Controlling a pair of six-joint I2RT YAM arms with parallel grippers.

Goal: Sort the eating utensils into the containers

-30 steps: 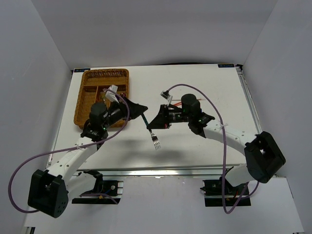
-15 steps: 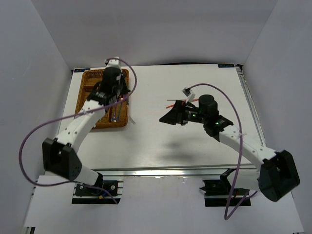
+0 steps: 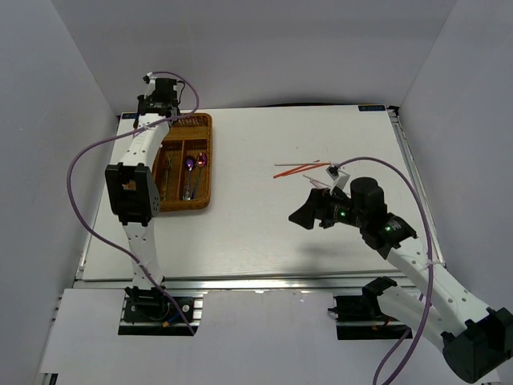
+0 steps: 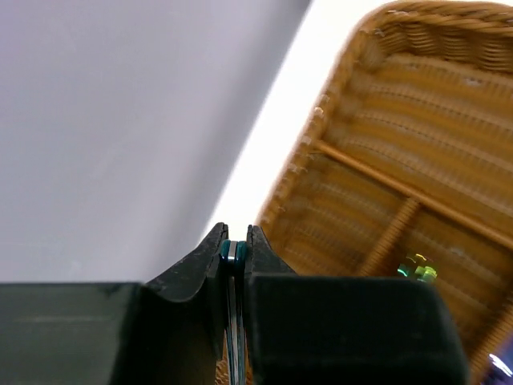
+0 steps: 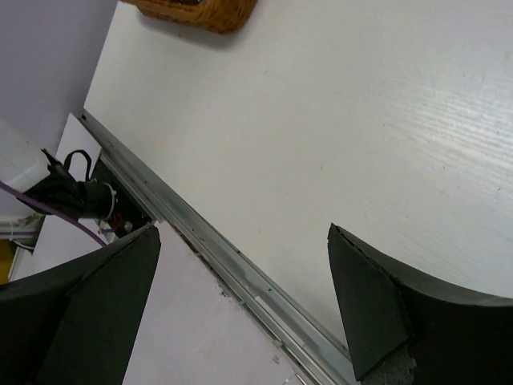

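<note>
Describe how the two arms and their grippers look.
The left arm and right arm have white links and black joints. The left gripper and right gripper have black, wedge-shaped fingers. A thin purple cable trails along each arm. Small green lights glow on the right arm.

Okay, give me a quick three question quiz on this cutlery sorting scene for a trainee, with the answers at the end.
1. Which one is clamped on a slim metal utensil: the left gripper or the right gripper?
2. True or false: the right gripper is shut.
3. Where do the red and white chopsticks lie? A: on the table, apart from the wicker tray. B: inside the tray. C: in the left gripper.

Key: 1, the left gripper. 2, false, its jaws stand wide open with nothing between them. 3, A.
</note>
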